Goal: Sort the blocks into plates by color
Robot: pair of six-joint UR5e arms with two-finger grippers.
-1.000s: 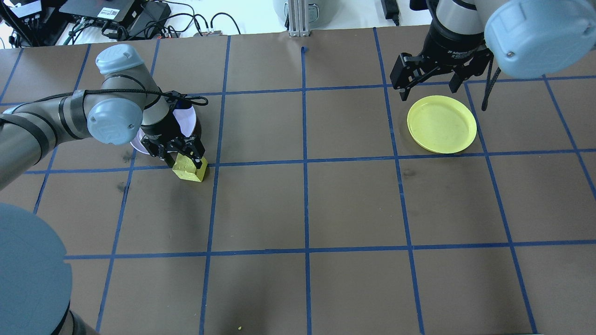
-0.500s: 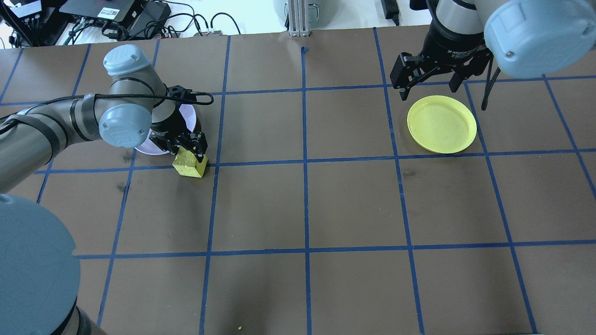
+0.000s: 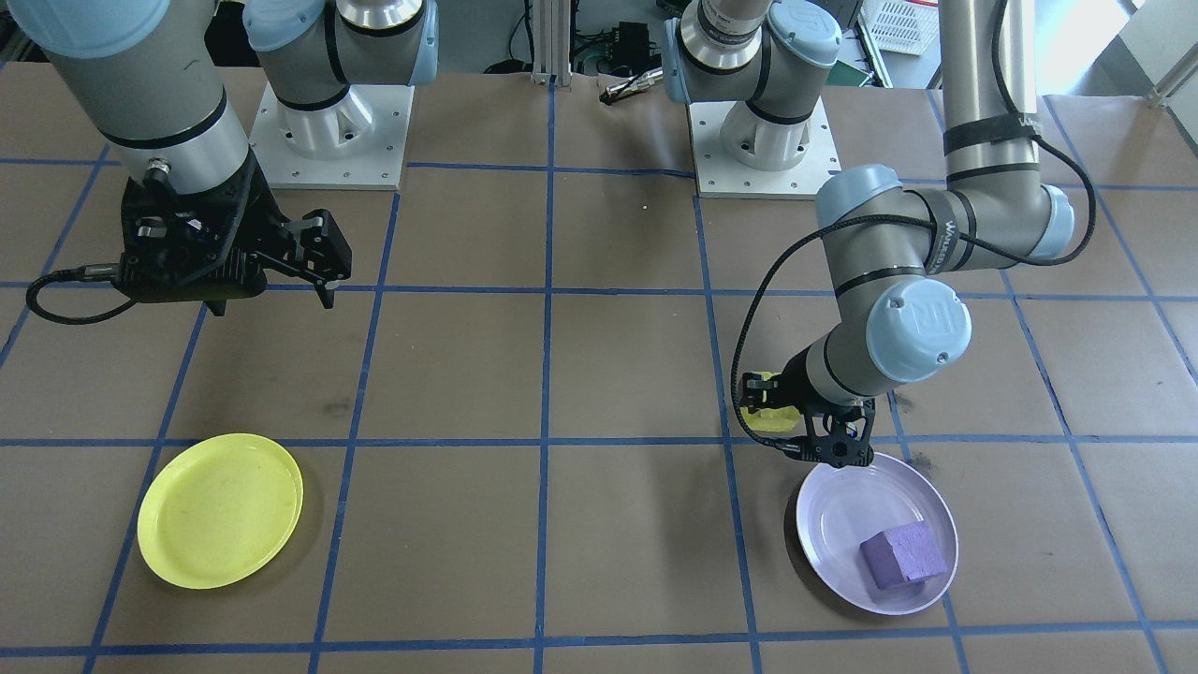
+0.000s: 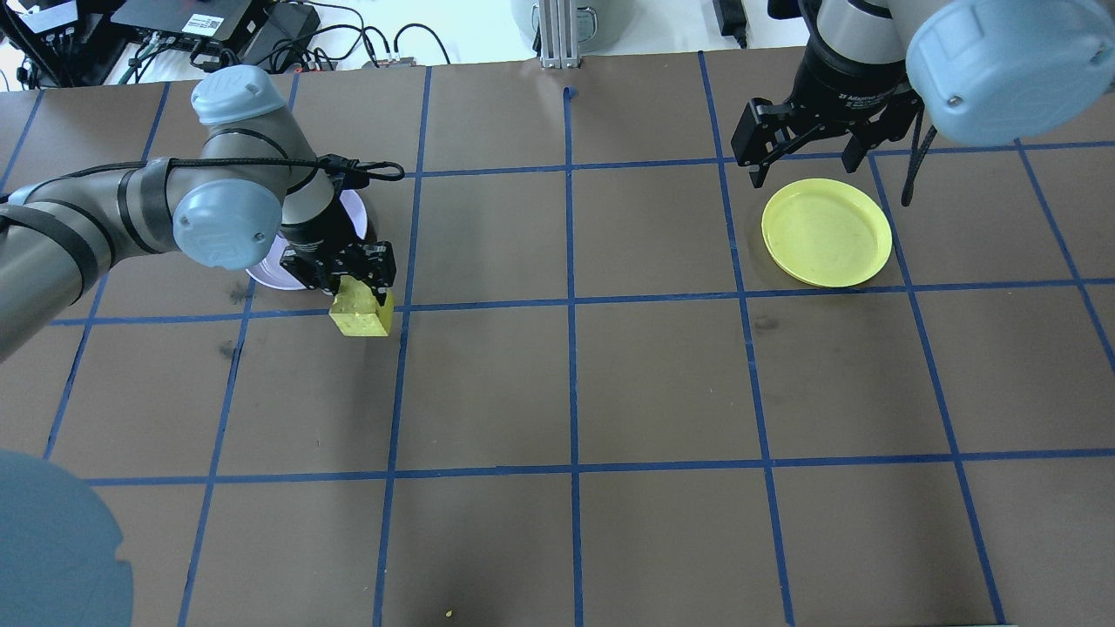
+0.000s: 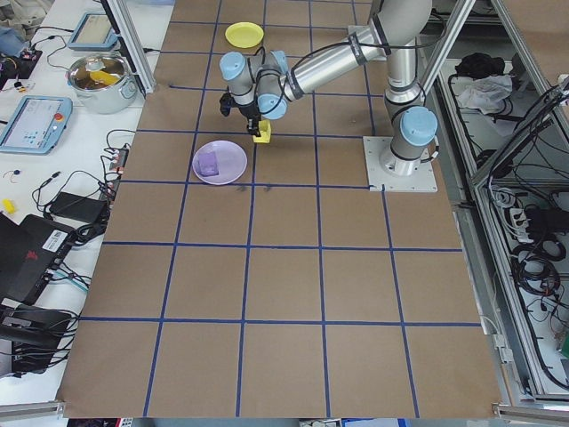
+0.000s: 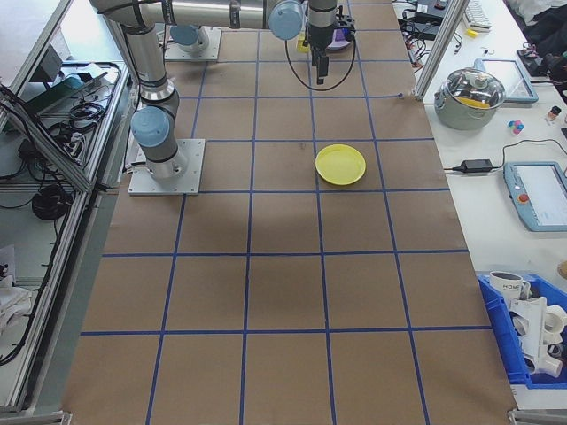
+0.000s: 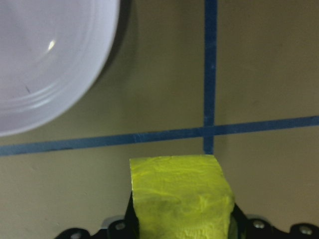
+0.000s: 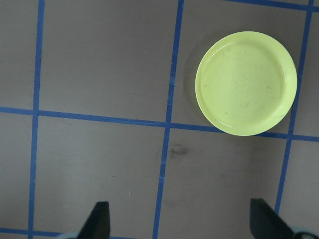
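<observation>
I have the left gripper (image 4: 359,287) closed on the yellow block (image 4: 359,315), so I'd lift it well off the tabletop (image 4: 662,383) before carrying it toward the yellow plate (image 4: 827,232) at 3 o'clock. The block sits between the fingers, beside the lavender plate (image 3: 833,510) holding the purple block (image 3: 902,554). The right gripper (image 4: 800,144) hangs open, empty.

The overhead view looks forward and down from behind the robot over the gridded bench (image 4: 610,383), while the front-facing view looks steeply down from the opposite side toward the arm bases; both take in the yellow plate (image 4: 827,232) and the lavender plate (image 3: 833,524). The two side views look along the bench from either end, from far and high. The left wrist camera sits very close over the yellow block (image 7: 182,196) and the lavender plate's rim, and the right wrist camera looks straight down from higher on the yellow plate.
</observation>
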